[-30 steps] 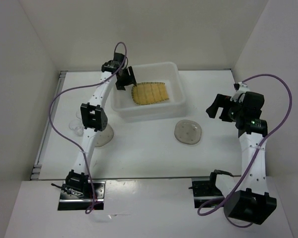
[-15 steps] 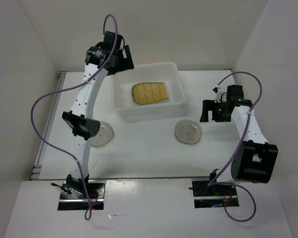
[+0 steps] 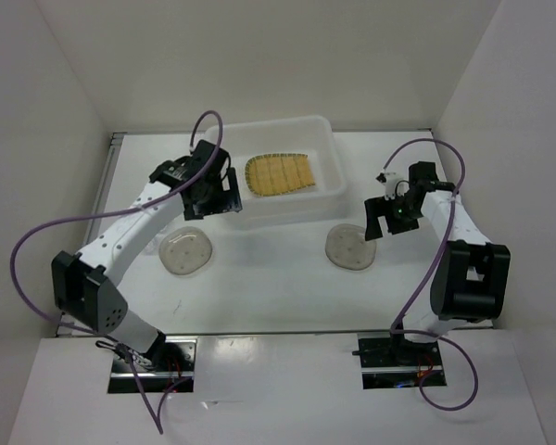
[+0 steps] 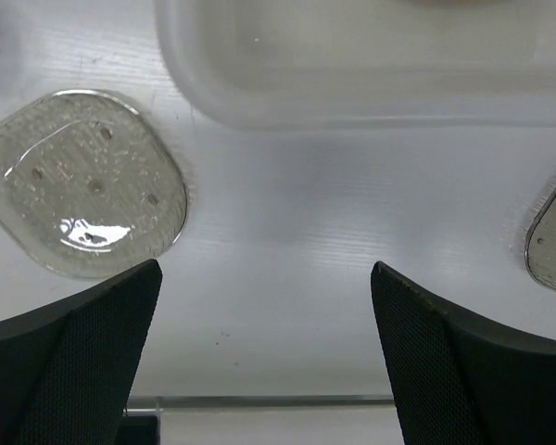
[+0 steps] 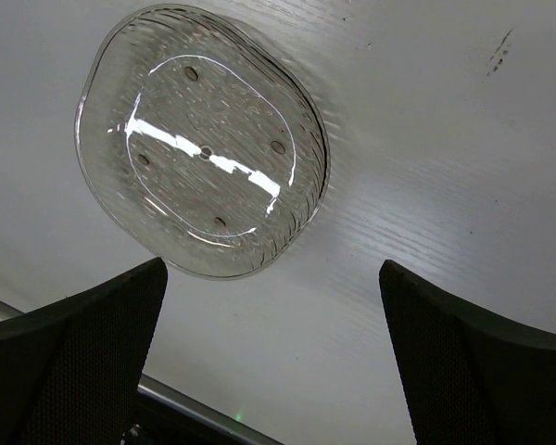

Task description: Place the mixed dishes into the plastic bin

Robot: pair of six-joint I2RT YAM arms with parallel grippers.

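The plastic bin [image 3: 326, 156] stands at the back middle of the table, and the tan grid-pattern plate [image 3: 278, 173] lies inside it. My left gripper [image 3: 215, 197] hovers open and empty at the bin's near-left corner. One round translucent plate [image 3: 185, 250] lies on the table just in front and to the left of that gripper; the left wrist view has this plate [image 4: 83, 181] beyond the left finger. A second translucent plate [image 3: 350, 247] lies in front of the bin's right end. My right gripper [image 3: 382, 218] hangs open just right of it, with that plate [image 5: 204, 139] ahead of its fingers.
White walls close in the table on the left, back and right. The bin wall [image 4: 371, 65] fills the top of the left wrist view. Both arm bases [image 3: 153, 357] sit at the near edge, with purple cables looping above the arms.
My left arm swung from the bin's far-left corner down to its near-left corner, and its jaws spread wider. My right arm moved left and lower, toward the right translucent plate.
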